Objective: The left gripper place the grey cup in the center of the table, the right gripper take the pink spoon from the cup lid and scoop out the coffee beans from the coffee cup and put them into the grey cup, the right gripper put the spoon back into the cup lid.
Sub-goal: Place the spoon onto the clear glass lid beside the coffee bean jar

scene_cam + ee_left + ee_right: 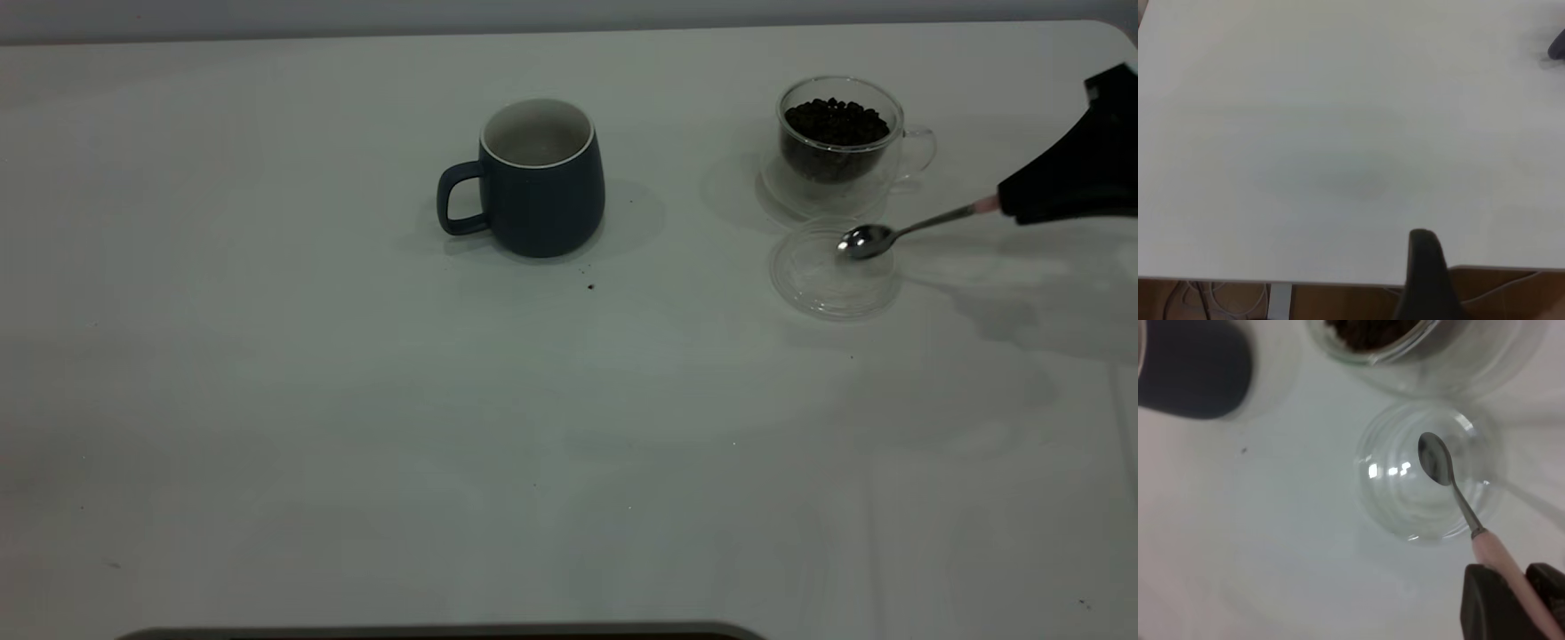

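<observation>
The grey cup (542,182) stands upright near the table's middle, handle to the left; it also shows in the right wrist view (1195,370). The glass coffee cup (836,133) with coffee beans stands at the back right on a clear saucer. The clear cup lid (831,280) lies in front of it and shows in the right wrist view (1405,500). My right gripper (1009,203) is shut on the pink spoon (1498,557). The spoon's empty metal bowl (867,240) is over the lid. My left gripper (1425,273) is parked off the table's edge, with one finger showing.
A stray coffee bean (590,286) lies on the white table (356,400) in front of the grey cup. In the left wrist view the table's edge (1305,280) shows, with cables below it.
</observation>
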{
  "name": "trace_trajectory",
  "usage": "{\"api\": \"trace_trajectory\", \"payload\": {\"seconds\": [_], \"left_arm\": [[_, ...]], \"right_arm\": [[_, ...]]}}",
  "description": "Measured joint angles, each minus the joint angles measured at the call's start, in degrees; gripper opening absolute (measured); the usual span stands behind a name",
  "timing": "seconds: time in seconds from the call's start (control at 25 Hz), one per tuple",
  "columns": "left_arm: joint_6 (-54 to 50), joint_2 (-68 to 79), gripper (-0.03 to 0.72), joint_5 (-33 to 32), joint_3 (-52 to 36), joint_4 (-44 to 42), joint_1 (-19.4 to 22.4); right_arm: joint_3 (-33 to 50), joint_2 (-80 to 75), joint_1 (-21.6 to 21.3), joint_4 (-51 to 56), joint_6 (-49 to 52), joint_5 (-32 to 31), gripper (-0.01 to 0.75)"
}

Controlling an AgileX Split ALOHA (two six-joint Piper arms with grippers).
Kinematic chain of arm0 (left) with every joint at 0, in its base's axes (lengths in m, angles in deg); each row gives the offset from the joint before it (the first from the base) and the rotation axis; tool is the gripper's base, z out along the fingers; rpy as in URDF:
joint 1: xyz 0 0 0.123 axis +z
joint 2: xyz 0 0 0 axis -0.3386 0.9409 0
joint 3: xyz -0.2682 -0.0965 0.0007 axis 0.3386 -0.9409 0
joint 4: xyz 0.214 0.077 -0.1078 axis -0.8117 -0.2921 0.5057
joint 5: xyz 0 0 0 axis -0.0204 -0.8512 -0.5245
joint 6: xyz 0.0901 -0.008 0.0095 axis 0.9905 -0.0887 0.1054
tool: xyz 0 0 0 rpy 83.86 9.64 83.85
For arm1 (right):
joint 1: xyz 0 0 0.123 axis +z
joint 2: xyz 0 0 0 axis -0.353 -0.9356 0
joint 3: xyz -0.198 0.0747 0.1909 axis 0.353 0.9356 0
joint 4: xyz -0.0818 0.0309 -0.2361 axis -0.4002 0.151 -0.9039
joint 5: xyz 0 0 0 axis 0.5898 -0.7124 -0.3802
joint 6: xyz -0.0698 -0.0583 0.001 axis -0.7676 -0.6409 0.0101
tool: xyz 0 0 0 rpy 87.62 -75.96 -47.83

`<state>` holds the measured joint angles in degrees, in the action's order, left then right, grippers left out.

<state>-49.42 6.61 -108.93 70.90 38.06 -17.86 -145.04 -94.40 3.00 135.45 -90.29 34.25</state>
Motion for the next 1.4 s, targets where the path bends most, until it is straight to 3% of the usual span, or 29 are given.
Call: {"api": "trace_trajectory", "payload": {"seconds": [0.96, 1.16, 1.4], "left_arm": [[-0.13, 0.00, 0.567, 0.00, 0.00, 0.00, 0.00], [-0.13, 0.00, 0.567, 0.00, 0.00, 0.00, 0.00], [-0.13, 0.00, 0.567, 0.00, 0.00, 0.00, 0.00]], "right_arm": [[-0.10, -10.80, 0.00, 12.84, -3.70, -6.02, 0.105], [-0.10, -11.17, 0.00, 12.72, -3.86, -4.69, 0.191], [-0.10, -11.19, 0.00, 12.79, -6.07, -3.83, 0.387]]}}
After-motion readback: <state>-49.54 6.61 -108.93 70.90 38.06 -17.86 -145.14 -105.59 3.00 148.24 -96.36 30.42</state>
